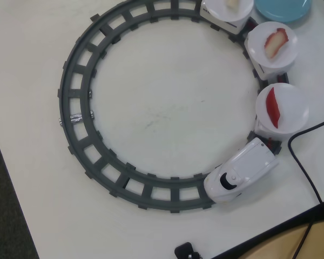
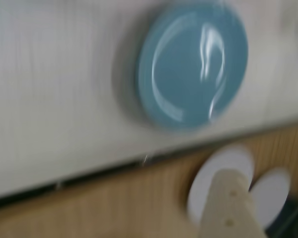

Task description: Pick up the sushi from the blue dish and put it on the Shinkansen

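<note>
Pale gripper (image 2: pixel 233 208) part sat nearest, blurred; opening unclear. Blue dish (image 2: pixel 191 64) looked empty. Sushi (image 1: pixel 275 43) on Shinkansen (image 1: pixel 240 175) plate: probably light, stiff, slippery; take by long sides.

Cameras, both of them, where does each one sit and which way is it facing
Overhead view: fixed above the table, looking straight down on the track, Shinkansen and sushi; no arm shows.
Wrist view: on the arm, blurred, looking down at the empty blue dish; a pale piece, probably a gripper finger, shows at the bottom edge.
Shared: the blue dish and tabletop.
</note>
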You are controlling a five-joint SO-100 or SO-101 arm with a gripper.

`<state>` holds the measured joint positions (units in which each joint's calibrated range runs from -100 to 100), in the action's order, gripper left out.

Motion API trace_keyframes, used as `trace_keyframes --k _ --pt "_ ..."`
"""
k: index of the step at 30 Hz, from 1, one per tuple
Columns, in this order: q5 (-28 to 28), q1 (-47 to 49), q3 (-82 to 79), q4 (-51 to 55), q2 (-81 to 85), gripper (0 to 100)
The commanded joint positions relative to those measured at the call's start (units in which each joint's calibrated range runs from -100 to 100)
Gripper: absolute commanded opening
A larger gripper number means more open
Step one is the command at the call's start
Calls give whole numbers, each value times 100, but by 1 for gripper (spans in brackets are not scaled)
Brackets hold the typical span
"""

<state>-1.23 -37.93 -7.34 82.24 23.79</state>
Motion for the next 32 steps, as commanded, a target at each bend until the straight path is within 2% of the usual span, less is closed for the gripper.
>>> trace_keyframes --k 1,4,11,15,23,32 --pt "2 -1190 -1609 -124 1592 34" --pt "2 -1577 -3126 -312 2627 34" --pt "8 -1568 -6654 -1776 4698 33" --pt "8 -1639 -7964 -1989 5692 33" --pt "8 -1815 -8602 -1185 7446 33" --pt "8 -1815 -8611 -1168 7471 33"
